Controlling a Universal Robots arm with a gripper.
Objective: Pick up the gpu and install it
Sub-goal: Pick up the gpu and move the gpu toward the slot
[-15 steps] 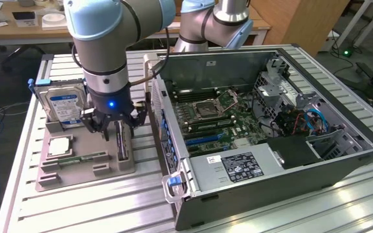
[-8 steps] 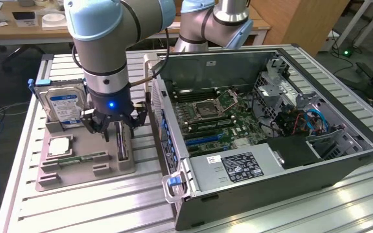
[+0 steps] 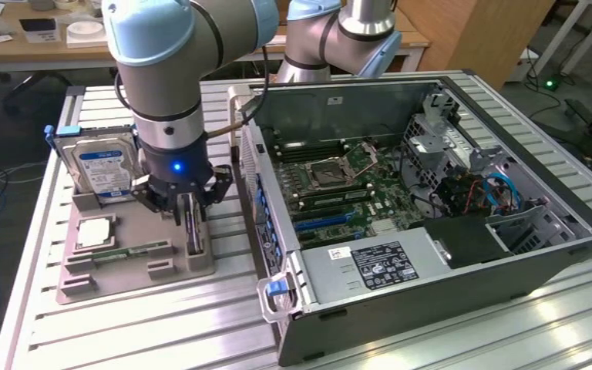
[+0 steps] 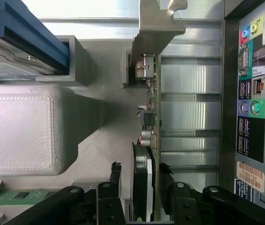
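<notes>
The gpu (image 3: 195,240) stands on its long edge in a slot of the grey parts holder (image 3: 121,281), just beside the open computer case (image 3: 543,266). My gripper (image 3: 191,220) reaches straight down over it, one finger on each side of the card. In the wrist view the gpu (image 4: 150,103) runs away from the camera, with its black fan part and metal end bracket showing. My gripper (image 4: 139,176) straddles the card there. One finger (image 4: 116,171) stands a small gap off the fan, and the other finger sits almost against the board.
A silver hard drive (image 3: 101,166) with a blue-white label stands in the holder beside the arm. A green memory stick (image 3: 132,251) and a square chip (image 3: 92,231) lie in front. The case's motherboard (image 3: 338,185) faces up. The case's rear ports (image 4: 252,108) run alongside the card.
</notes>
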